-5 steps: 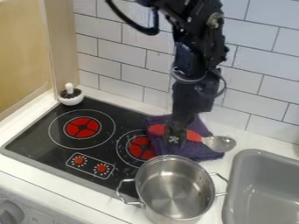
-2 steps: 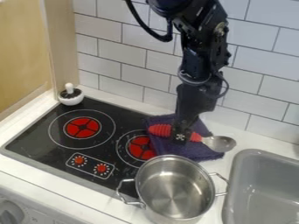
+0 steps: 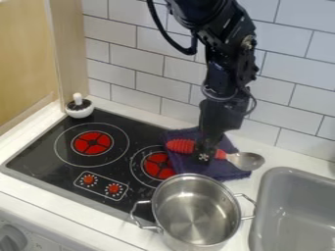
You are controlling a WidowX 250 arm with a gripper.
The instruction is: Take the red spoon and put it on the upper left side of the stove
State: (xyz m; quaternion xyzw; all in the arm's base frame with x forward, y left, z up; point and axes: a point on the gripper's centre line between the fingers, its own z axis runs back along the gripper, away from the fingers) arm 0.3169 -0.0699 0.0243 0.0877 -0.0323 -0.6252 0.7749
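Red spoon (image 3: 180, 145) lies across the purple cloth (image 3: 226, 169), at the far right part of the stove (image 3: 140, 131) as the camera sees it. Long axis runs mostly sideways in view, sloping a little toward the camera at the bowl end: ribbed red handle to the left, steel bowl (image 3: 246, 161) to the right, out past the cloth's edge. My pincer (image 3: 204, 156) hangs down over the handle, near where it narrows toward the bowl. So most of the handle lies to the left of me, the bowl to the right. Whether I am wide, narrow or holding the handle, cannot tell; nor whether I touch it. I am the only arm here, already at the spoon. My judgement: the step in hand is the grasp, and it wants my grip closing across that long axis, not along it. Held this near the neck, the spoon may tip or swivel. Goal corner lies leftward and away from the camera, near the white pot with the knob (image 3: 80, 108), so the carry should go handle first, lifted clear of the cloth.
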